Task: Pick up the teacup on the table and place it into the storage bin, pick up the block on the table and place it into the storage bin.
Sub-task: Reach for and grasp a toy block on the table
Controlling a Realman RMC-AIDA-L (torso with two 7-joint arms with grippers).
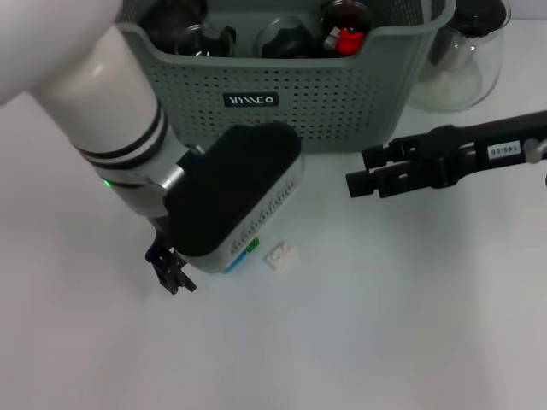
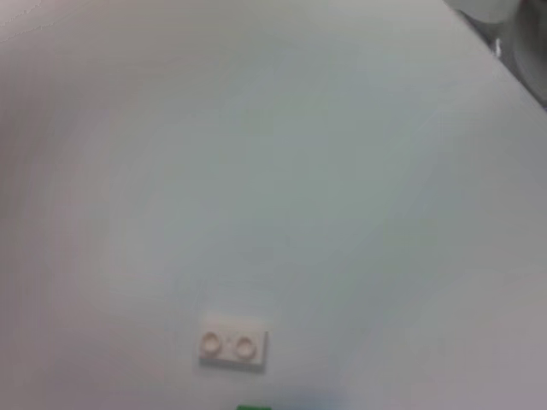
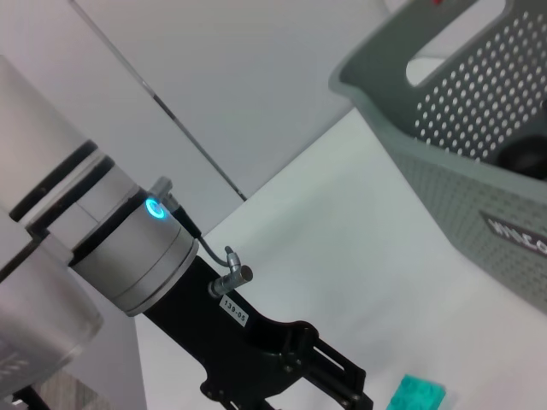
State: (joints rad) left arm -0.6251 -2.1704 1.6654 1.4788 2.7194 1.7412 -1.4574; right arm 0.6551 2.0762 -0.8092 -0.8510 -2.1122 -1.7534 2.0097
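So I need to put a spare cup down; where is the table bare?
Bare: the table nearer than the white block, and beside the left gripper. Crowded: between the storage bin and right gripper, by the glass teapot.

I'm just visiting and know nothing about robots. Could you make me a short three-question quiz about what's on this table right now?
1. True or false: the small white two-stud plastic block already lies inside the large grey-green perforated plastic storage bin.
2. Which gripper is nearer the block? A) left gripper B) right gripper
3. Fill in: right of the bin stands a clear glass ____.

Key
1. False: it lies on the white table, in front of the bin.
2. A: it hangs low just beside the block; the right gripper sits off to the other side, near the bin's front corner.
3. teapot
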